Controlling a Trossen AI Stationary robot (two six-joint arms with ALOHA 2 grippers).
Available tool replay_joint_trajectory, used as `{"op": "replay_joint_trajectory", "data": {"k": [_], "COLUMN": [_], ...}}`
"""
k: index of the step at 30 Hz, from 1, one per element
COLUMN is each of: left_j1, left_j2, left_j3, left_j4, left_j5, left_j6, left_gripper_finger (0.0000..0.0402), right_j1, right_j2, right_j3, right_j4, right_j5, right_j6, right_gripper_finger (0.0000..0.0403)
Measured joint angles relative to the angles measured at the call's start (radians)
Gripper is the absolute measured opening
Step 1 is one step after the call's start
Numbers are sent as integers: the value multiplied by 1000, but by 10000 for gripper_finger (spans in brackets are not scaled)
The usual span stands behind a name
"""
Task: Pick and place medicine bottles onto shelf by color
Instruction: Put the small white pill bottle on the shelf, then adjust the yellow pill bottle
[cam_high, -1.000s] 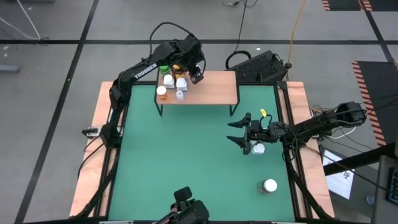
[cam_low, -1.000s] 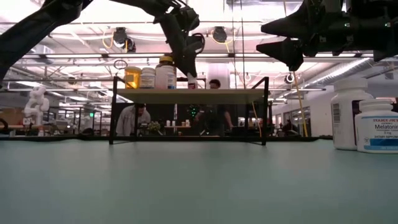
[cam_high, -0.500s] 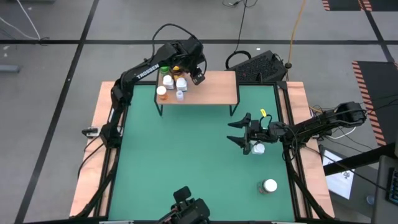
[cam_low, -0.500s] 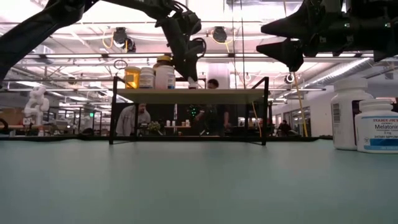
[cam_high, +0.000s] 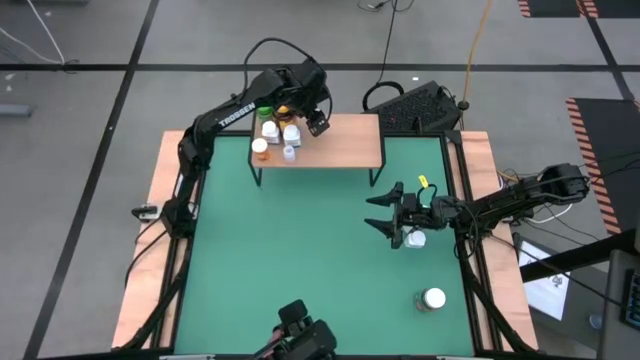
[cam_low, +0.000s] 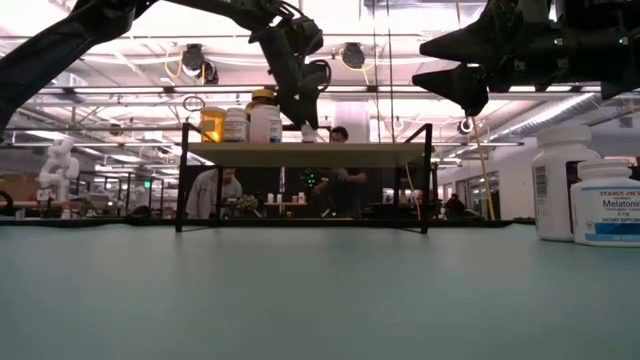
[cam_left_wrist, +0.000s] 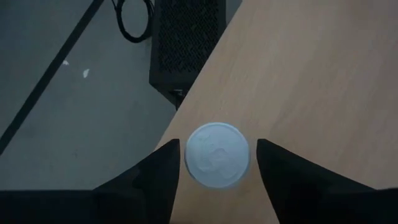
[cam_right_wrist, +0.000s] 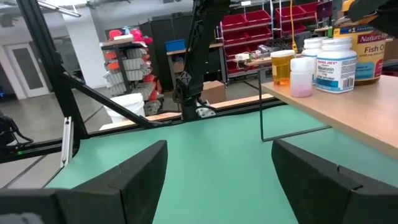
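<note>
Green matting (cam_high: 300, 260) covers the table inside a light wooden frame, with the shelf (cam_high: 345, 140) standing at the twelve o'clock edge. Left gripper (cam_left_wrist: 214, 163) hangs over the shelf's rear-left area. Its fingers (cam_left_wrist: 158, 171) stand either side of a white-capped bottle (cam_left_wrist: 217, 155) resting on the shelf board, with a narrow gap visible on both sides; nothing is gripped. Other medicine bottles (cam_high: 272, 135) are grouped at the shelf's nine o'clock end, among them an amber one with a yellow cap (cam_low: 212, 123) and white ones (cam_low: 266, 122).

Right gripper (cam_high: 385, 212) hovers above the mat at about three o'clock, jaws spread wide and empty. One white bottle (cam_high: 416, 238) stands just beside it near the wrist. Another white-lidded bottle (cam_high: 433, 299) stands at about five o'clock, well apart. Low view shows two white bottles (cam_low: 606, 203) at the right edge, and people (cam_low: 212, 190) in the room beyond the shelf.
</note>
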Motion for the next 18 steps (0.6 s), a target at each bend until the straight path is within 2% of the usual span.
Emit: {"op": "replay_joint_trajectory", "data": {"k": [6, 11, 18], "left_j1": [-5, -37, -115], "left_j2": [-15, -104, -283], "left_j3": [8, 8, 11], "left_j4": [-10, -13, -87], "left_j5": [-16, -45, -223], "left_j6": [11, 35, 12], "left_gripper_finger": [224, 225, 225], "right_j1": [0, 0, 3], "right_j2": [0, -6, -13], "right_j3": [0, 0, 0], "right_j4": [-3, 0, -1], "right_j5": [0, 4, 5], "right_j6": [-28, -60, -52], "right_gripper_finger": [281, 281, 281]}}
